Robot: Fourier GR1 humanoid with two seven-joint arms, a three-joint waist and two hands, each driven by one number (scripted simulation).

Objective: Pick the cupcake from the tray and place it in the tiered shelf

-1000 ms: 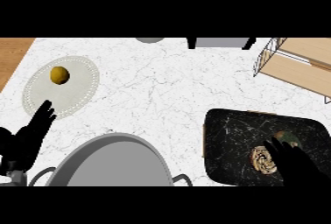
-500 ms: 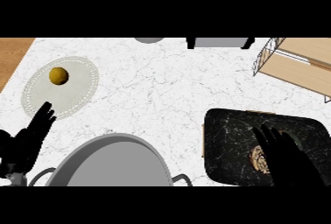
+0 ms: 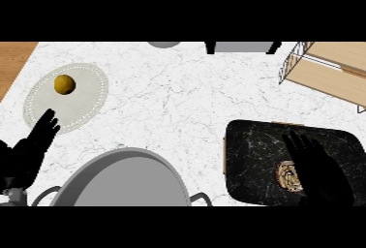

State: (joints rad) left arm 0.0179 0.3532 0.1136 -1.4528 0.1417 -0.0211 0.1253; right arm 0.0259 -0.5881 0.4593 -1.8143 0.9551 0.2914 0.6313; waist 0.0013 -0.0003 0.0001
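A white marble-patterned counter [image 3: 178, 106] fills the head view. At the lower right lies a dark, black marbled rectangular tray [image 3: 257, 150]. On it sits the cupcake with the swirled brown and cream top [image 3: 286, 175], its right side hidden under the robot's right hand [image 3: 318, 167]. That black hand lies over the tray with fingers straight and spread, pointing toward the top of the view; they are not curled round the cupcake. Whether the hand touches the cupcake cannot be told.

The wire-framed tiered shelf with light wooden boards [image 3: 332, 72] stands at the upper right, well apart from the tray.

The left hand [image 3: 28, 152] shows at the lower left edge, fingers straight, resting.

A pale round plate with a beaded rim [image 3: 79, 104] holds a small yellow round fruit [image 3: 64, 84]. A large grey round pan [image 3: 125, 179] sits at the bottom centre.
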